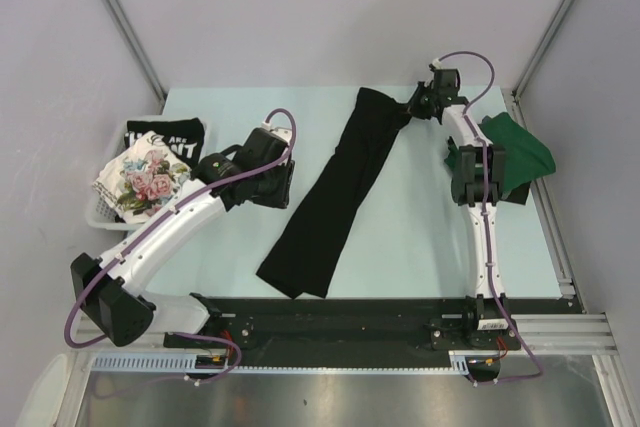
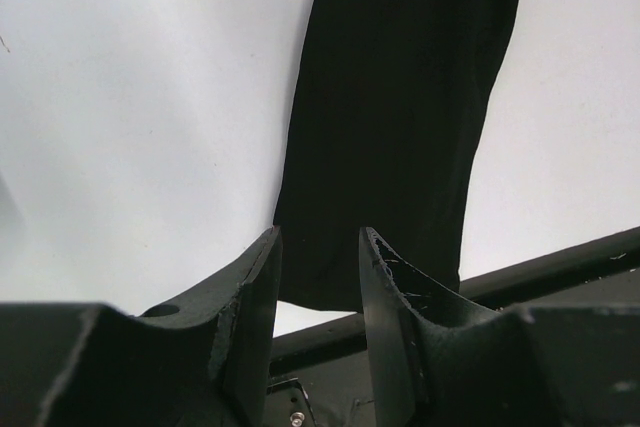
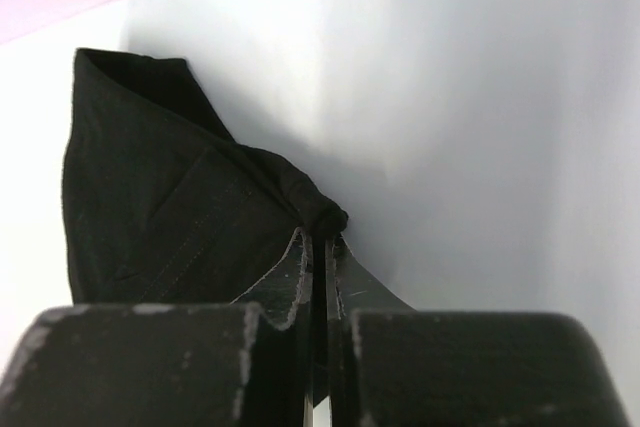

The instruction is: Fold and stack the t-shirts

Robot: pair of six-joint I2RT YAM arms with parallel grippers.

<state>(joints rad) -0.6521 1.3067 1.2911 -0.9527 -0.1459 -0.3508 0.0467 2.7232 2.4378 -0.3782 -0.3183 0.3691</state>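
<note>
The plain black t-shirt (image 1: 335,192) lies in a long narrow strip down the middle of the table. My right gripper (image 1: 418,102) is shut on its far right corner (image 3: 318,215), pinching bunched cloth at the back of the table. My left gripper (image 1: 277,190) is open and empty, left of the strip; in the left wrist view the shirt's near end (image 2: 400,127) lies beyond my fingertips (image 2: 375,247). The dark green t-shirt (image 1: 520,152) lies crumpled at the right edge. The black lettered t-shirt (image 1: 165,137) and the floral t-shirt (image 1: 142,179) lie in the basket.
A white slatted basket (image 1: 100,215) stands at the table's left edge. A black rail (image 1: 380,317) runs along the near edge by the arm bases. Grey walls close in the back and both sides.
</note>
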